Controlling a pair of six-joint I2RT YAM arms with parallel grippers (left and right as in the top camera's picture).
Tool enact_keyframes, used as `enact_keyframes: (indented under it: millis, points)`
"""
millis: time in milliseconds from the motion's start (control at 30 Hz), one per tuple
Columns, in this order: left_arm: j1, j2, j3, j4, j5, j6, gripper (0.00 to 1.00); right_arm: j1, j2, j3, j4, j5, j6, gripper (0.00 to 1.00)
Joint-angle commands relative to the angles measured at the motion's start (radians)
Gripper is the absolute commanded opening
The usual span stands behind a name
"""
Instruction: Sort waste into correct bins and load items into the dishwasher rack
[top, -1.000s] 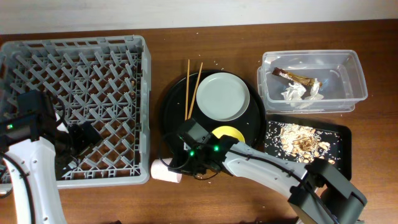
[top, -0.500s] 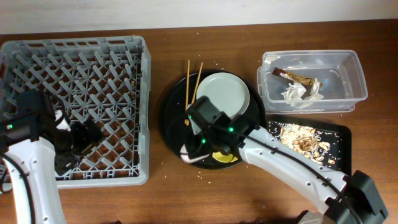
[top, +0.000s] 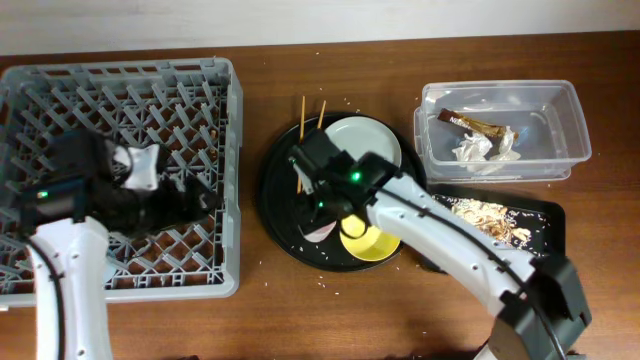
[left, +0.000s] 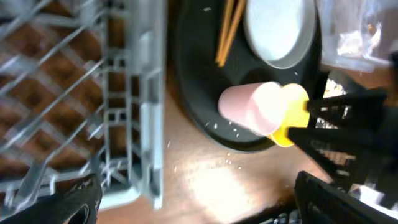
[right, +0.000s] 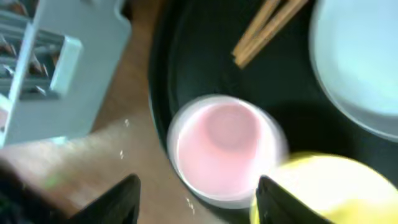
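The small pink cup (top: 320, 230) sits on the large round black tray beside the yellow bowl (top: 365, 242). It shows open-mouthed in the right wrist view (right: 224, 149) and in the left wrist view (left: 252, 109). My right gripper (top: 322, 203) is open just above the cup (right: 205, 205), holding nothing. The plate (top: 362, 152) and the chopsticks (top: 305, 125) lie on the same tray. My left gripper (top: 192, 195) is open and empty over the right side of the dishwasher rack (top: 60, 90); its view (left: 199, 205) looks past the rack edge. The blue cup is not seen.
The clear tub (top: 560, 100) at the back right holds the brown wrapper (top: 475, 123) and the white napkin (top: 475, 148). The shallow black tray (top: 545, 240) in front of it holds food scraps (top: 480, 215). The round black tray (top: 280, 190) lies between rack and bins.
The pink cup went from the table by the rack's front corner onto the round tray, moved by my right gripper, which now stands open above it. My left arm swung right across the rack.
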Motion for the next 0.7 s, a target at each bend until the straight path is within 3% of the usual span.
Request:
enact_keyframes:
  millis: [0, 100, 133, 200, 500, 667]
  points:
    - [-0.074, -0.014, 0.013, 0.041, 0.029, 0.023, 0.98, -0.105, -0.009, 0.05, -0.06, 0.006, 0.008, 0.59]
    - [-0.084, -0.014, 0.013, 0.06, 0.034, -0.002, 0.98, -0.175, 0.061, -0.004, -0.087, -0.065, 0.003, 0.47]
    - [-0.083, -0.014, 0.013, 0.06, 0.051, -0.002, 0.98, -0.175, 0.095, -0.036, -0.071, -0.099, 0.0, 0.38]
    - [-0.083, -0.014, 0.013, 0.067, 0.077, -0.012, 0.98, -0.172, 0.148, -0.059, -0.046, -0.23, -0.07, 0.35]
    - [-0.083, -0.014, 0.013, 0.081, 0.077, -0.024, 0.98, -0.227, 0.011, -0.037, -0.031, -0.192, -0.082, 0.38]
    - [-0.083, -0.014, 0.013, 0.081, 0.086, -0.054, 0.99, -0.167, 0.06, -0.057, -0.021, -0.185, -0.116, 0.4]
